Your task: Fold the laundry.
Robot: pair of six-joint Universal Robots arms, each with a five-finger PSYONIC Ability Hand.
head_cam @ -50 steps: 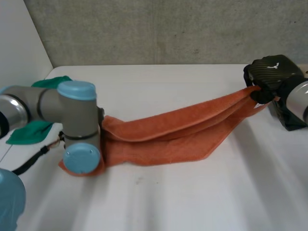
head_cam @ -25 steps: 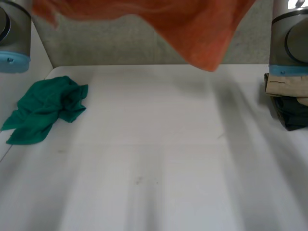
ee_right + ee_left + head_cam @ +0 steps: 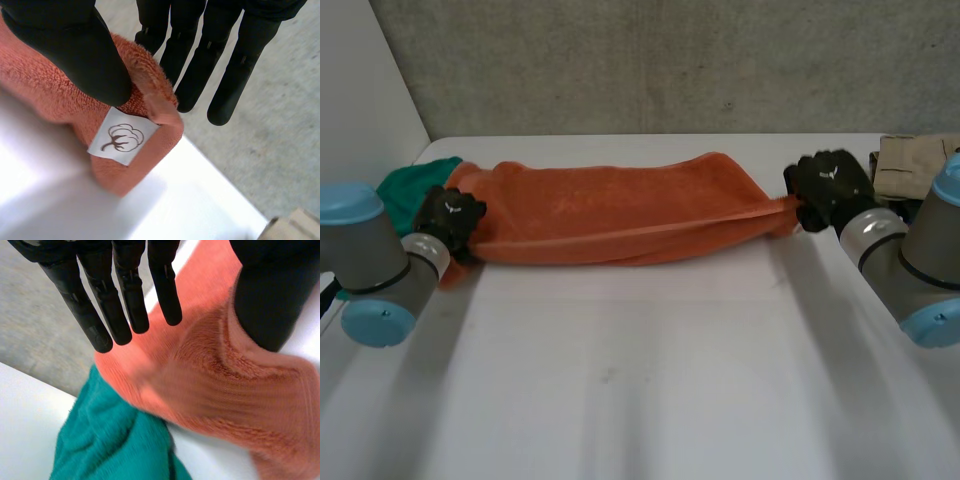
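Orange towel lies on the table, its long axis running straight from hand to hand. The left hand is open at its left end and the right hand pinches its right end. A green cloth touches the left end.

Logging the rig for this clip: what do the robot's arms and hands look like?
The left arm and right arm are grey tubes with round light-blue caps at the joints. The left hand and right hand are black, with slim fingers and a thicker thumb; the right one's back bears a white mark.
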